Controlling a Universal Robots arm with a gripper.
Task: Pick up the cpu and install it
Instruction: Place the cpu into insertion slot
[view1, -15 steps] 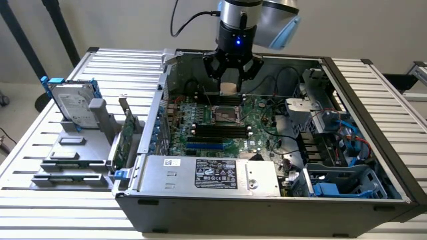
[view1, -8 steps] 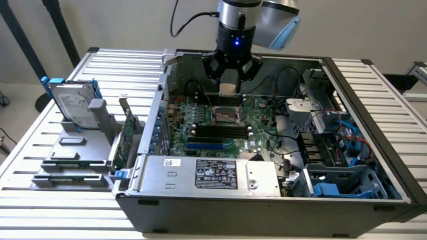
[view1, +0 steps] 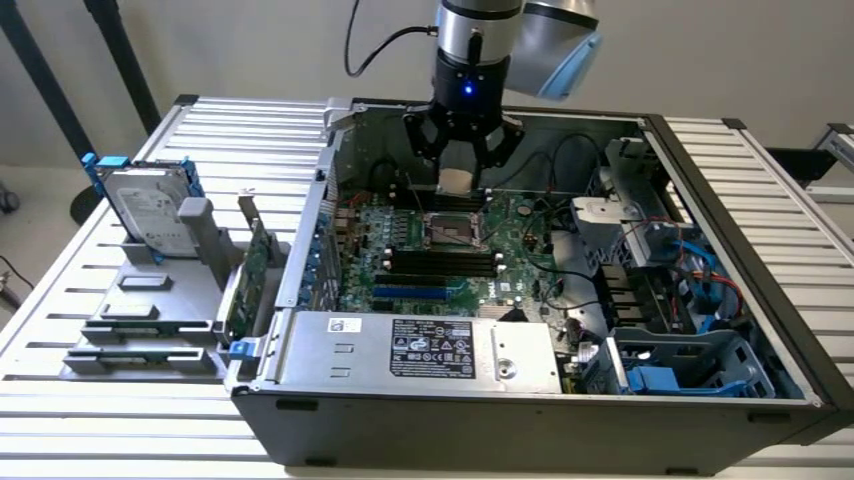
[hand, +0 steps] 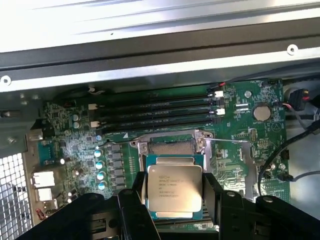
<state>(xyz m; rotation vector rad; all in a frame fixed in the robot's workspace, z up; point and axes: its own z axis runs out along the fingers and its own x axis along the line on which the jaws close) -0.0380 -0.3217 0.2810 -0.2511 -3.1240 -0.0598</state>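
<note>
Holding the cpu (hand: 174, 192) flat by two opposite edges, our claw (view1: 461, 165) hangs above the board (hand: 240, 165). We see the open socket (hand: 172, 146) just ahead of it, toward the memory slots (hand: 160, 112), its sides seemingly square with the cpu's.

I looked down on an open black metal computer case (view1: 534, 435) on a white slatted table (view1: 134, 420). Mid-frame lay its green motherboard (view1: 514, 225), with a silver labelled power-supply box (view1: 334, 350) below it. At the exterior view's left stood a silver blue-bracketed hard drive (view1: 142, 215) and a long green circuit card (view1: 248, 290).
</note>
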